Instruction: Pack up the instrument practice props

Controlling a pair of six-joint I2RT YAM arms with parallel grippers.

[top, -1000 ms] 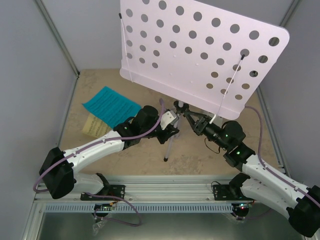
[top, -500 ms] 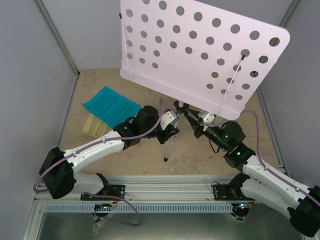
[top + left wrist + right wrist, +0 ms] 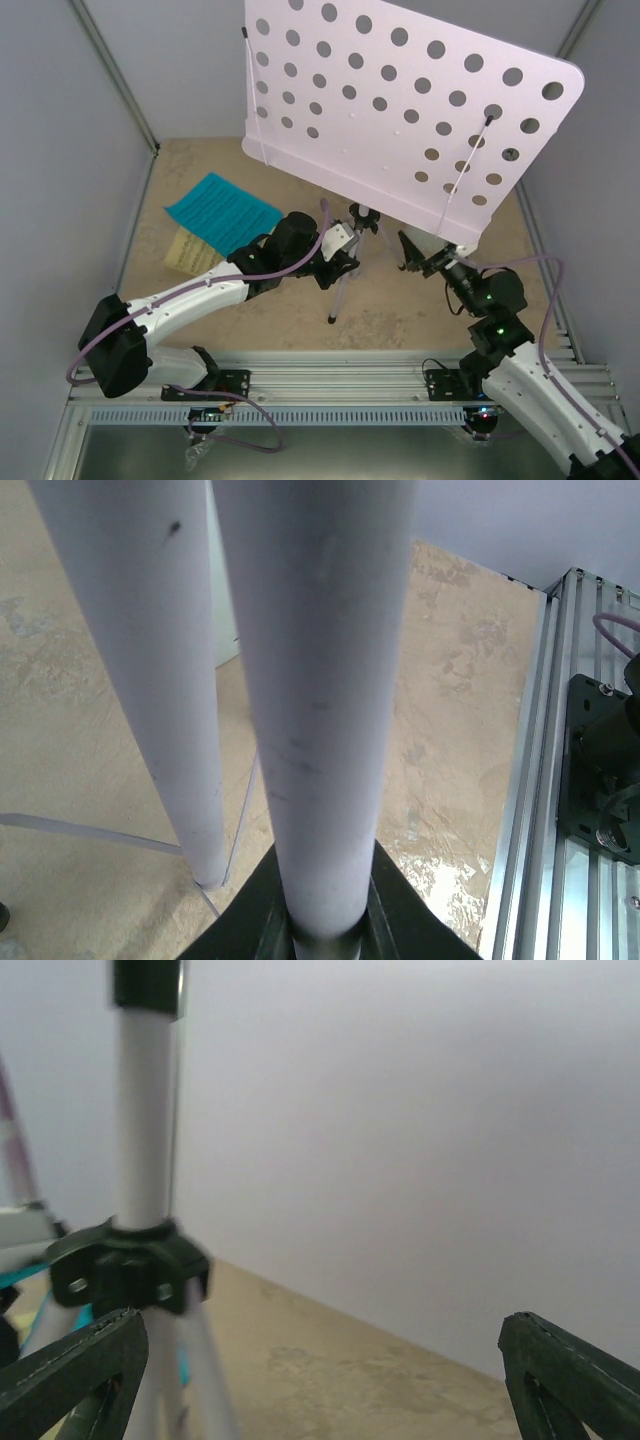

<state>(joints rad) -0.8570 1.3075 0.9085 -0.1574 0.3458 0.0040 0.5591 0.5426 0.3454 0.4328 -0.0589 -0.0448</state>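
The white perforated music stand (image 3: 400, 110) stands on its thin tripod (image 3: 340, 290) at the middle of the table. My left gripper (image 3: 340, 262) is shut on a white tube of the stand (image 3: 320, 700), which fills the gap between the jaws; a second tube (image 3: 140, 680) runs beside it. My right gripper (image 3: 415, 255) stands wide open, to the right of the pole and apart from it. In the right wrist view the pole (image 3: 145, 1130) and its black collar (image 3: 130, 1265) are near the left finger (image 3: 70, 1370). The cyan music sheet (image 3: 222, 212) partly covers the yellow one (image 3: 190, 252) at the left.
Grey panels wall the table on the left (image 3: 60, 200), back and right. An aluminium rail (image 3: 330, 385) with the arm bases runs along the near edge, also seen in the left wrist view as a rail (image 3: 530, 780). Sandy tabletop (image 3: 400, 310) lies in front of the tripod.
My right gripper has opened, let go of the stand's hub under the plate and drawn back to the right. The plate has shifted slightly. The left arm has not moved.
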